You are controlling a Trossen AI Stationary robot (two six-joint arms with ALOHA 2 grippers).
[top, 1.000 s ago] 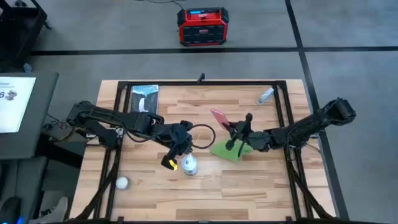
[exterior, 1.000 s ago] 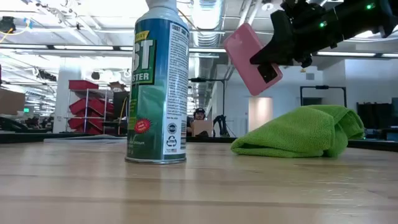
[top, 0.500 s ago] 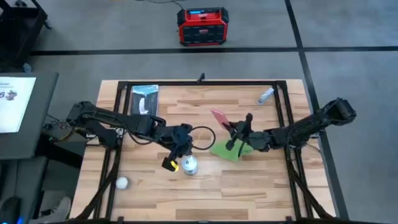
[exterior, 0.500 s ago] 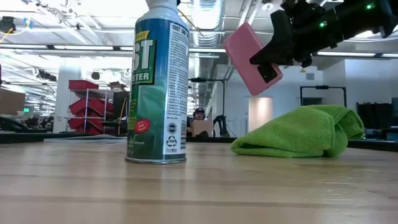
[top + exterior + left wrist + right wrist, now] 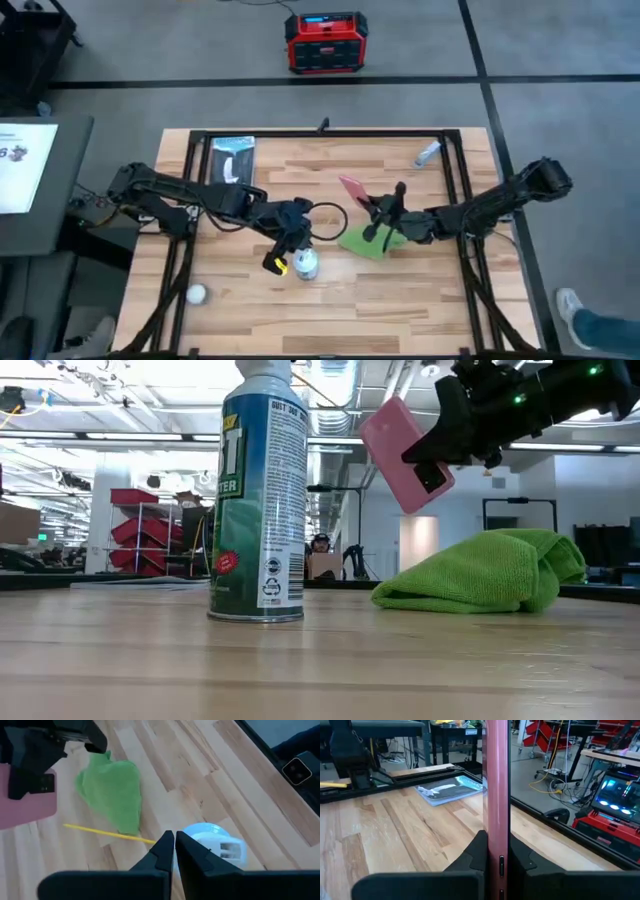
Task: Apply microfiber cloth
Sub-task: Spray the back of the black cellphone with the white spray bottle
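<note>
The right gripper [image 5: 432, 465] is pinching its fingers on the thin edge of a flat pink phone [image 5: 397, 452], holding it tilted above the desk [image 5: 400, 290]. Just beneath it, the soft, rumpled bright green microfiber cloth [image 5: 485, 572] is lying on the pale wood planks. To the left, the left gripper [image 5: 174, 840] is keeping its fingers pressed together over a cylindrical duster can [image 5: 258, 495].

microfiber cloth [image 5: 368, 241] | bright green | bunched, lying on table | untouched
</note>
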